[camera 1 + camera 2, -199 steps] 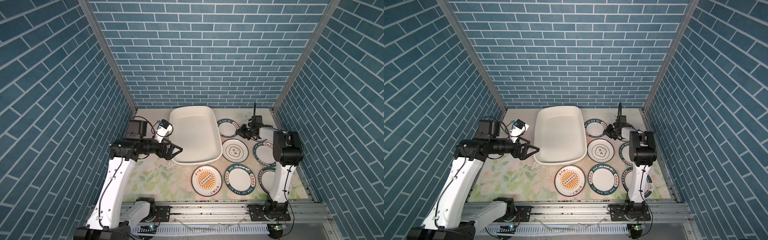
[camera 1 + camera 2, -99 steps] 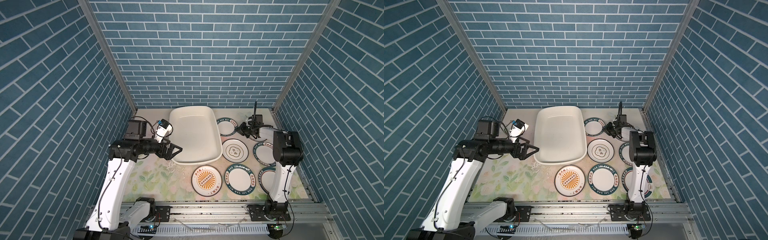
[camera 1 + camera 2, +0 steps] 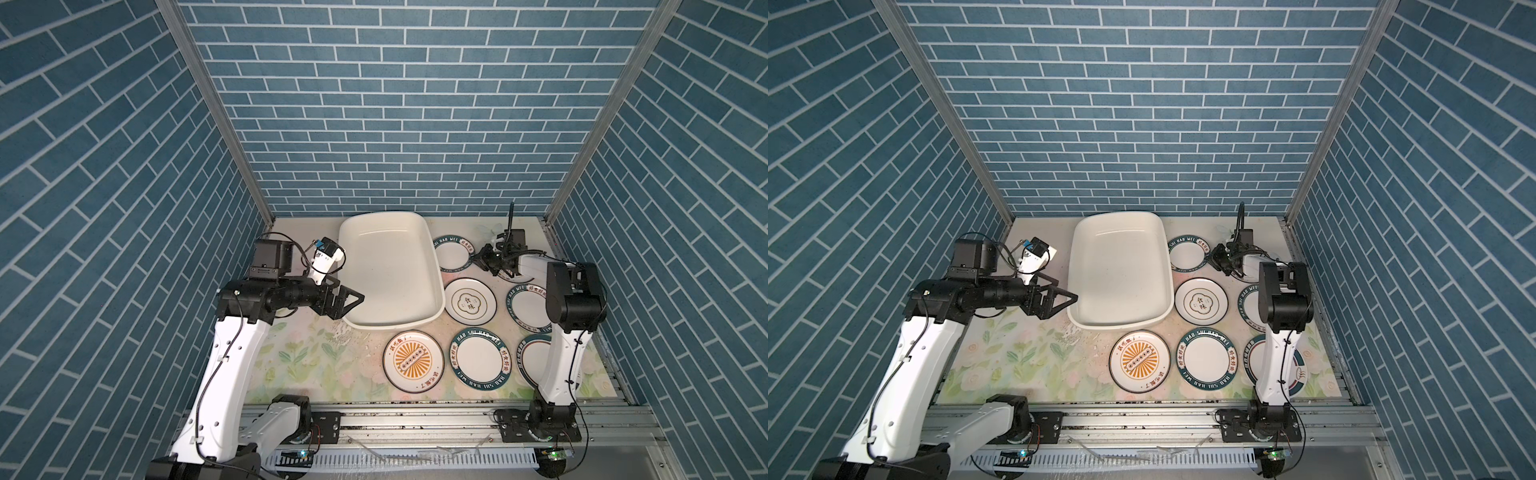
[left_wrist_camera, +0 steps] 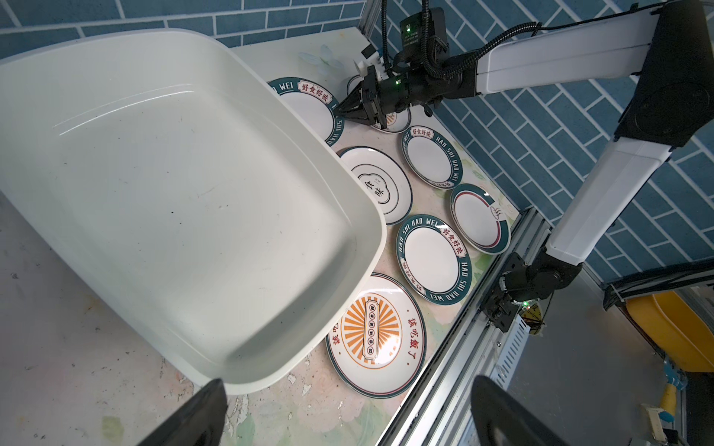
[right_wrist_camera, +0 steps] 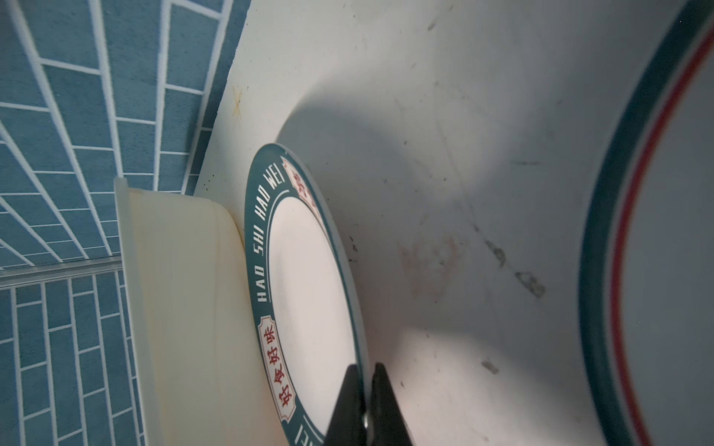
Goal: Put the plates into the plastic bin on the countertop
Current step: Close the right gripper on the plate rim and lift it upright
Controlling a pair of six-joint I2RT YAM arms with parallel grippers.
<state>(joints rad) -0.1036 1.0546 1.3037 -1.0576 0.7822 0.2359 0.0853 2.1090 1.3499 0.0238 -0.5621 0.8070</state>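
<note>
All plates but the one being lifted rest on the flowered worktop [image 3: 316, 365], none yet in the plastic bin [image 3: 390, 266]; nearest the rail [image 3: 415, 419] lie a sunburst plate [image 3: 413, 361] and a lettered plate [image 3: 478, 359]; further back the left pincer [image 3: 349, 300] hangs wide open and empty just beside the bin's near corner; farthest, the right pincer [image 5: 365, 405] is closed tight on the rim of the far lettered plate [image 5: 309, 278], which is just beside the bin's wall. Held by one thin edge, that plate may well swing or slip out as it rises; its opposite edge could catch under the bin's rolled rim; a low lift could also knock another plate [image 4: 398, 119] partly hidden beneath the right arm [image 3: 561, 361]; the bin itself looks light enough to be shoved.
</note>
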